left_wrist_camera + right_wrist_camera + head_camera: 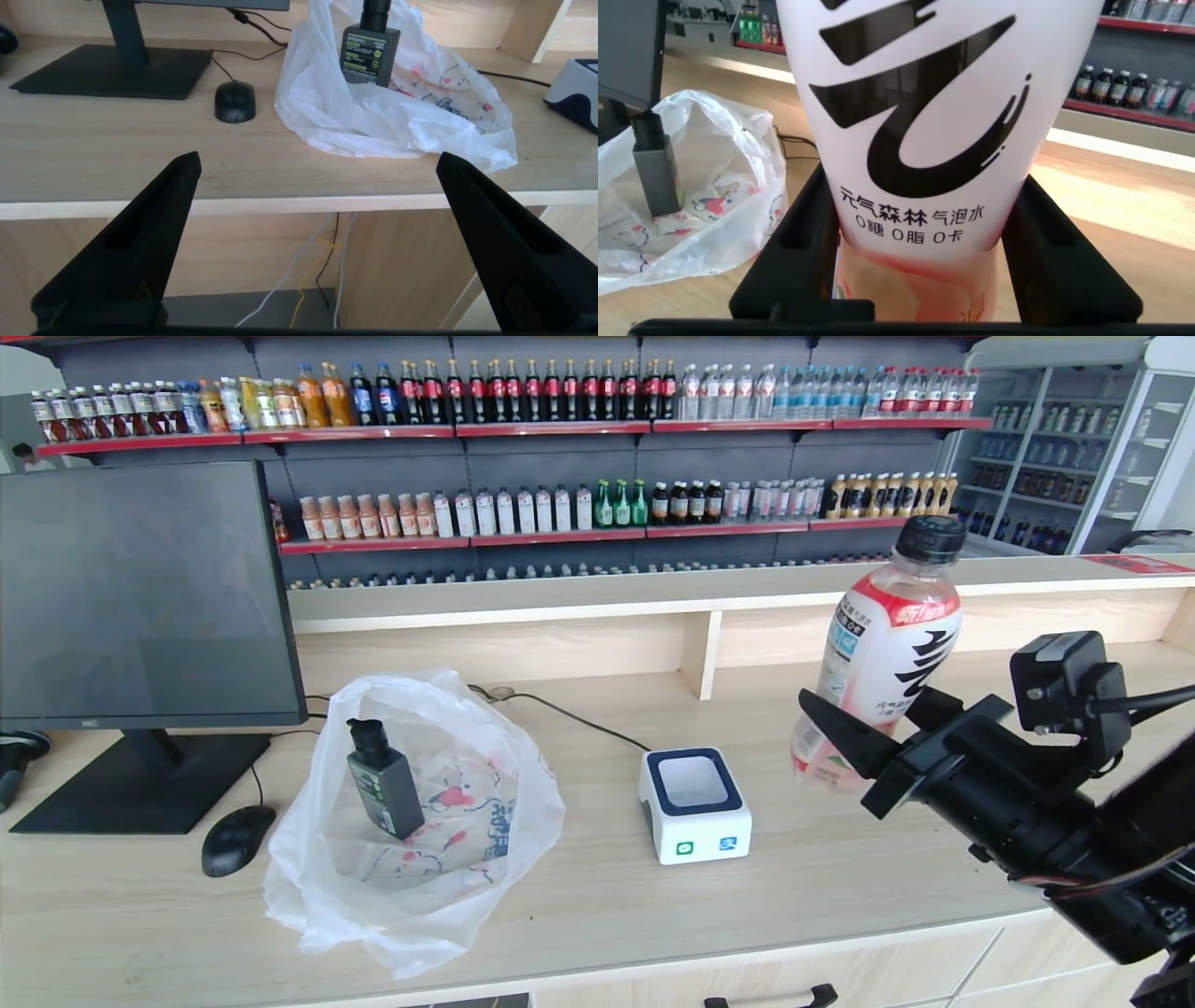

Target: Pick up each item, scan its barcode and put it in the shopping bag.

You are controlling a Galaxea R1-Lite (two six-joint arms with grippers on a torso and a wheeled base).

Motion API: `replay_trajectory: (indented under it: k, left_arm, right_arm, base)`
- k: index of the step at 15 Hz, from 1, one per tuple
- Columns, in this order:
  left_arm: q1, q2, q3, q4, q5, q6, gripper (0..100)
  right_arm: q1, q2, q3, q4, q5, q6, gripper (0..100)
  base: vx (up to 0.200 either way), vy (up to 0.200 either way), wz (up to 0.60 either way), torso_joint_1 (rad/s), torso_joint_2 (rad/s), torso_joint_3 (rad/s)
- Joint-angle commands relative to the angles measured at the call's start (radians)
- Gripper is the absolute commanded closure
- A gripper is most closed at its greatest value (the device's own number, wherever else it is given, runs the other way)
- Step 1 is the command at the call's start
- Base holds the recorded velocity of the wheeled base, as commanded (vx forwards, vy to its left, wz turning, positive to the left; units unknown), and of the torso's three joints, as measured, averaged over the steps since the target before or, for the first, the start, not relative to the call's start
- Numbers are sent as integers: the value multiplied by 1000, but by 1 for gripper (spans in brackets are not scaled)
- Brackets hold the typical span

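right gripper [873, 733]: clamped on the drink bottle [887, 653], fingers on both sides of its lower part; up in the air at the right, above the counter [653, 915].
drink bottle: clear, pink-and-white label with black brush strokes, black cap [931, 539] on top, tilted a bit; off the counter, right of the scanner, well apart from the bag.
left gripper [318, 243]: fingers spread wide, nothing between them; sits in front of the counter's front edge, pointed toward the bag.
scanner [695, 803]: white box, dark-framed window facing up; on the counter between the bag and the held bottle.
shopping bag [523, 803]: white plastic, mouth open, lying on the counter left of the scanner.
dark bottle [385, 784]: inside the bag, standing, leaning slightly.
mouse [236, 838]: black, just left of the bag.
monitor [140, 597]: screen dark, on its stand at far left.
shelves [560, 429]: rows of drinks behind the counter.
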Motion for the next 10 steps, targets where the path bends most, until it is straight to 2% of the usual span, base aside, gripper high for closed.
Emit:
replay_trajectory:
  k: [1,10]
  left_arm:
    - [2,0,0,0,0,0,0]
    - [0,0,0,0,0,-2,0]
  right_arm:
    - [-1,-14,23,-3,1,2,100]
    - [1,-5,36,-3,2,2,100]
  base:
    - [0,0,0,0,0,0]
    - [0,0,0,0,0,0]
